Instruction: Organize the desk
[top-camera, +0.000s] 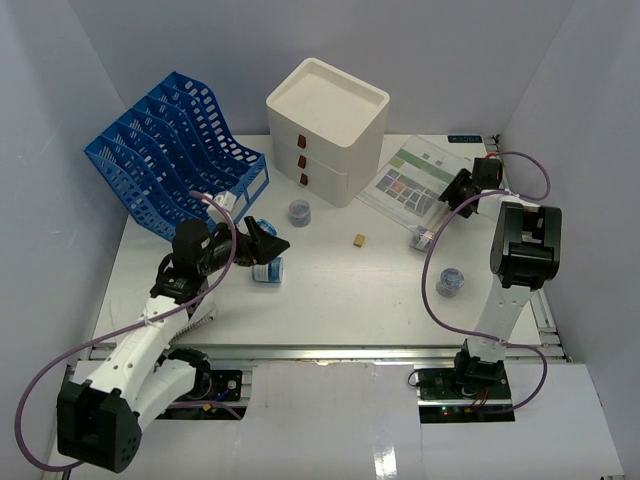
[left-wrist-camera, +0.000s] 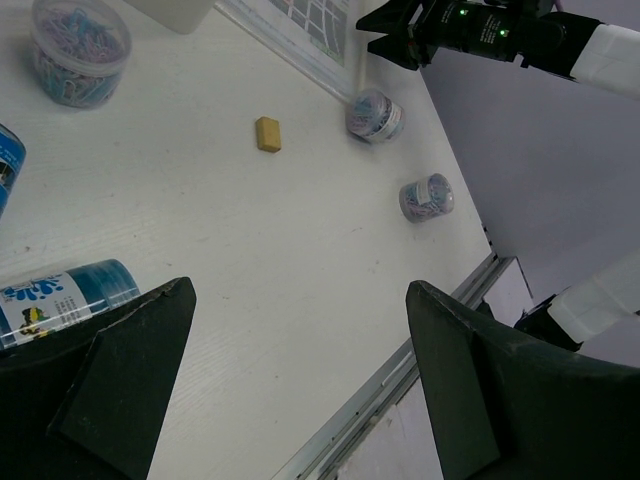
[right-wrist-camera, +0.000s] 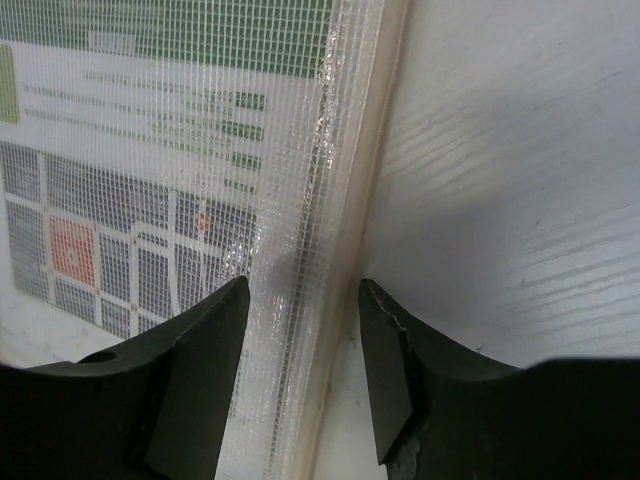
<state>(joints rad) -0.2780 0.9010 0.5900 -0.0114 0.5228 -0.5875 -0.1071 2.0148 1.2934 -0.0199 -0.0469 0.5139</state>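
At far right of the table (top-camera: 330, 300), the right end effector (right-wrist-camera: 302, 300), the farther arm, jaws at a moderate gap and gripping nothing, straddles the flat mesh document pouch (right-wrist-camera: 150, 150) edge seam, which runs lengthwise between them; left end effector (left-wrist-camera: 300, 290) wide, empty.

The white counter (top-camera: 340, 300) has a metal rail (top-camera: 330, 352) along its near edge. At the back left stands a blue file rack (top-camera: 170, 150). Beside it, at the back middle, stands a white three-drawer box (top-camera: 327, 130). A clear mesh pouch (top-camera: 410, 180) with a printed sheet inside lies flat at the back right. A small tub of paper clips (top-camera: 299, 211) stands just in front of the box. A small tan block (top-camera: 358, 240) lies near the middle. A blue-labelled bottle (top-camera: 267, 271) lies on its side towards the left. A second tub (top-camera: 424, 238) lies tipped just beside the pouch's near corner, and a third tub (top-camera: 450, 281) rests near the right edge.
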